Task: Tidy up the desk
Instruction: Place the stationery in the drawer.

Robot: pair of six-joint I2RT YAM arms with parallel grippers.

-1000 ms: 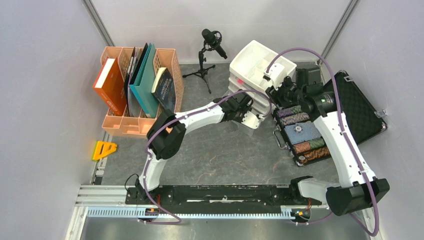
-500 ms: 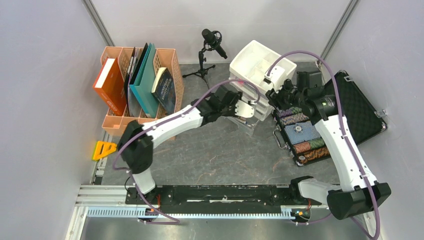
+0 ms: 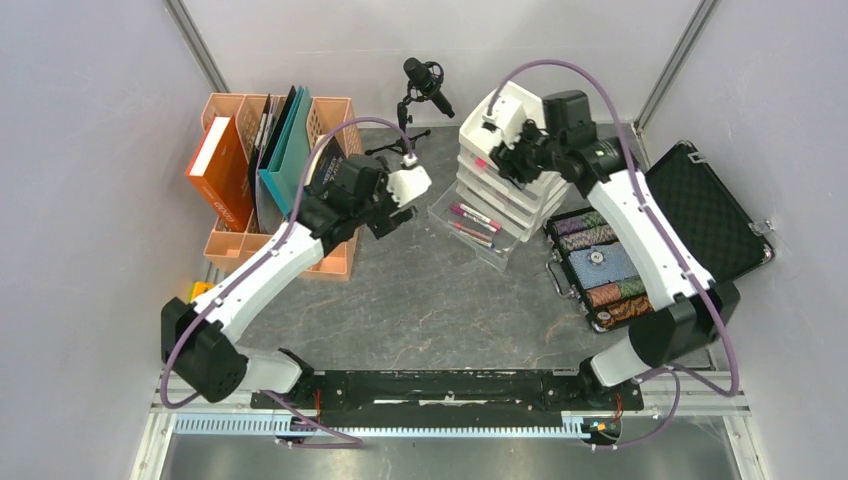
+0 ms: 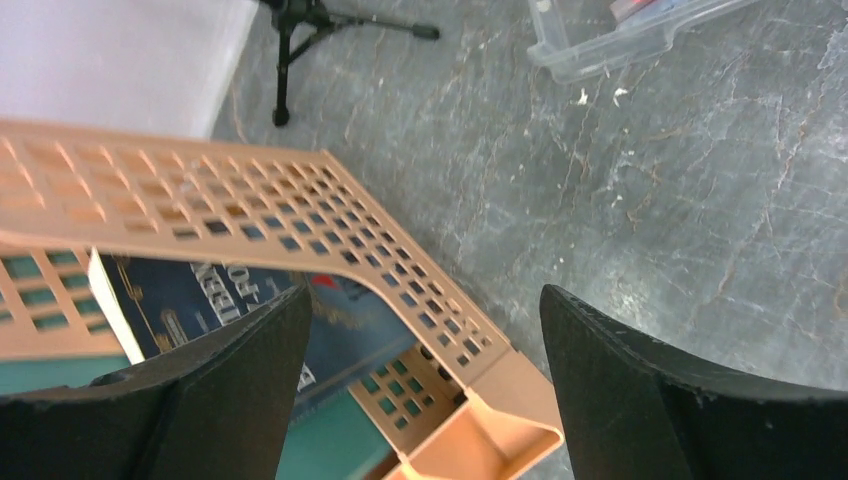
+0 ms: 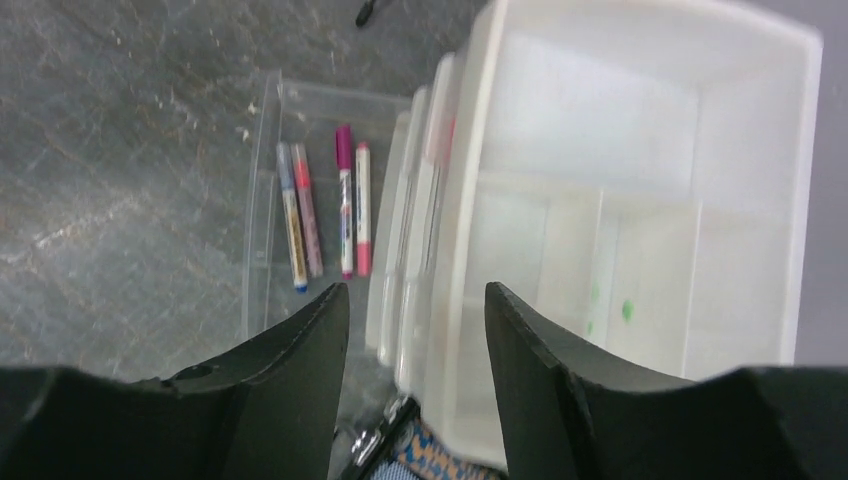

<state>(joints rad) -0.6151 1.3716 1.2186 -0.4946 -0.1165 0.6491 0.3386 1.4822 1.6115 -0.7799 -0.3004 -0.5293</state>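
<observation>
**Top external: nothing held above the desk (image 3: 430,300)**

Your left tool (image 4: 425,390) gapes wide and holds nothing, its arm stretched over the corner of the orange file rack (image 4: 250,200). Your right tool (image 5: 415,370) hangs partly open and empty, arm arched above the white drawers (image 5: 600,200). Pens (image 5: 345,215) lie in the pulled-out clear drawer (image 5: 262,200), probably left open for sorting.

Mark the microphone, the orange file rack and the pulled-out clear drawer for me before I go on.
microphone (image 3: 424,77): top view, on its black head.
orange file rack (image 4: 200,200): left wrist view, on its perforated side wall.
clear drawer (image 5: 258,230): right wrist view, on its left wall.
</observation>
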